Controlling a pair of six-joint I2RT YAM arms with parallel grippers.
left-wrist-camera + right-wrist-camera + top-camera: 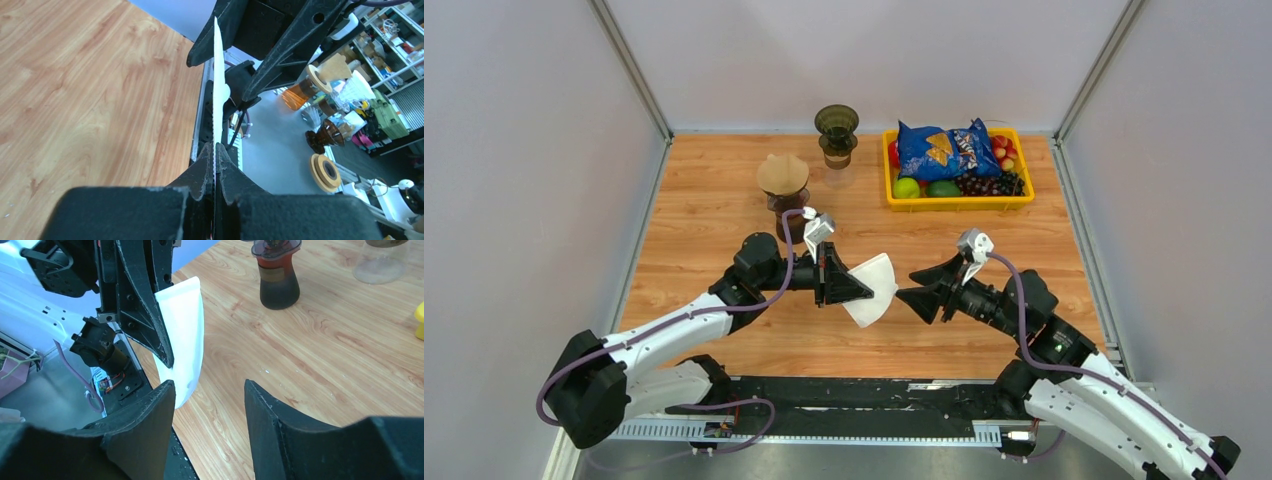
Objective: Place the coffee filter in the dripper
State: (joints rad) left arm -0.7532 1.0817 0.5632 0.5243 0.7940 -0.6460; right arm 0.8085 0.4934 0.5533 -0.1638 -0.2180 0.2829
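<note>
The left pincer [867, 291] is clamped fully shut on a white paper coffee filter [882, 290], gripping it by 1 edge so that the folded cone sticks out past the fingertips, above the wooden table [704, 220] and off its surface. Seen from the left wrist, the filter runs edge-on straight out of the closed jaws.

The right pincer [209, 385] faces the left one tip to tip, its 2 fingers standing about half apart with the filter's free end between them. The filter's free end hangs just beside its left finger, inside the gap (whether paper and finger touch I cannot tell).

Beyond the left pincer, well apart from it, stand 2 pour-over sets. The nearer is a dripper with a tan top [783, 175] on a dark carafe [786, 205]. Farther back is an empty dark dripper [836, 122] on a clear glass server [839, 175]. Beyond the right pincer, at the table's far side, sits a yellow basket [889, 170] holding a blue chip bag [944, 148] and fruit.
</note>
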